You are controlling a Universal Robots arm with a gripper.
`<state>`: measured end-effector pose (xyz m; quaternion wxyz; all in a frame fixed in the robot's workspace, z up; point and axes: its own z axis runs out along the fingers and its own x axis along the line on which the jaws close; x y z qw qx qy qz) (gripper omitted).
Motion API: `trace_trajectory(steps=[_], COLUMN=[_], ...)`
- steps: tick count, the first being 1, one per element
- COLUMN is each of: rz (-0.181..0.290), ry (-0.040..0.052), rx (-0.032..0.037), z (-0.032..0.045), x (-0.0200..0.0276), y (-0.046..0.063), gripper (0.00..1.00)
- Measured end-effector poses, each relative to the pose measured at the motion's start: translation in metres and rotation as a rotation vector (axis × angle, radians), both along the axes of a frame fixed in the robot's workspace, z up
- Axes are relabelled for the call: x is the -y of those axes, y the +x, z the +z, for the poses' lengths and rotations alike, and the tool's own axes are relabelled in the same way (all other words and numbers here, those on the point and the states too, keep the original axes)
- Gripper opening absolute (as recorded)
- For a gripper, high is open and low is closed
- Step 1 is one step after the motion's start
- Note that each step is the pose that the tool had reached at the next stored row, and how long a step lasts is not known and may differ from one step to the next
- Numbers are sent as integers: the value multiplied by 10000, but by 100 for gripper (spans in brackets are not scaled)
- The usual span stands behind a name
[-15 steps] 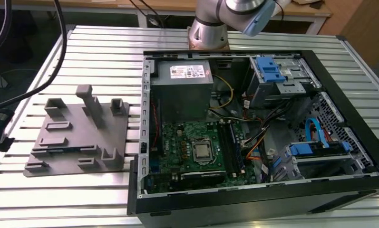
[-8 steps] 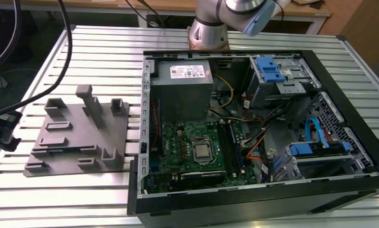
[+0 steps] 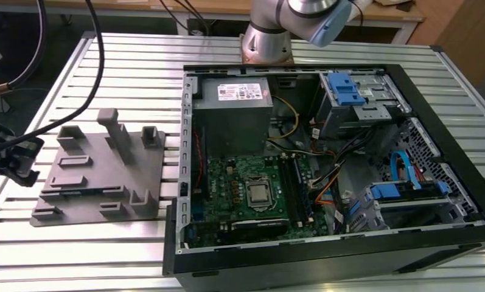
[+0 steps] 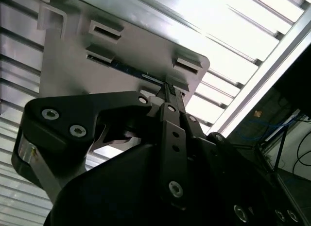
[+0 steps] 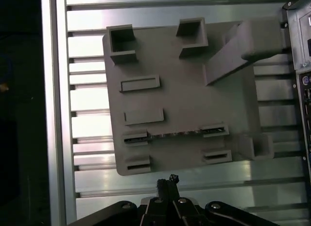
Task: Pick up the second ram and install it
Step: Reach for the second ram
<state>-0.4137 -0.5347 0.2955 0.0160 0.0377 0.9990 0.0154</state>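
The second ram (image 5: 175, 134) is a thin dark strip with small chips. It stands on edge between two slotted holders of the grey fixture plate (image 5: 184, 99). In the second wrist view the ram (image 4: 138, 74) shows as a bluish strip just past my fingertips. My gripper (image 5: 167, 182) hovers over the table slats beside the plate's edge, apart from the ram, with its narrow fingers pressed together and nothing between them. From the second wrist view the gripper (image 4: 170, 92) points toward the ram's holder. The fixture plate (image 3: 104, 176) lies to the exterior view's left of the open computer, where the green motherboard (image 3: 242, 182) lies.
The open black computer case (image 3: 437, 243) holds a grey power supply (image 3: 234, 115), blue drive brackets (image 3: 344, 88) and loose cables (image 3: 331, 182). Tall grey posts (image 3: 116, 137) rise from the fixture plate. A black device with thick cables (image 3: 11, 159) hangs at the exterior view's left edge.
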Motion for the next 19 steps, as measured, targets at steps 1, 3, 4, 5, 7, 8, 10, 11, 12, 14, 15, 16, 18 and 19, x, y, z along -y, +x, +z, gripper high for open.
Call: trace_trajectory(steps=[1,3,4,5,7,8,10,11,12,14,15,16,18,19], rz=[0,-1,-1,-1,-1,0,0,0,0,-1,-1,-1,0,0], ry=[0,-1,1,1,0,0,-1,0,0,-1,0,-2,-1,0], rx=[0,-2,0,0,-1,0,-3,-2,-2,-3,-3,-5,-4,-3], z=[-18,-53,-74,-92,-127,-146,-180,-201,-218,-254,-272,-289,-326,-345], x=[-16,-45,-55,-64,-77,-82,-91,-96,-100,-108,-114,-122,-138,-147], y=[1,2,2,2,2,2,3,2,3,2,2,2,2,2], gripper=[11,11,11,11,11,11,11,11,11,11,11,11,11,11])
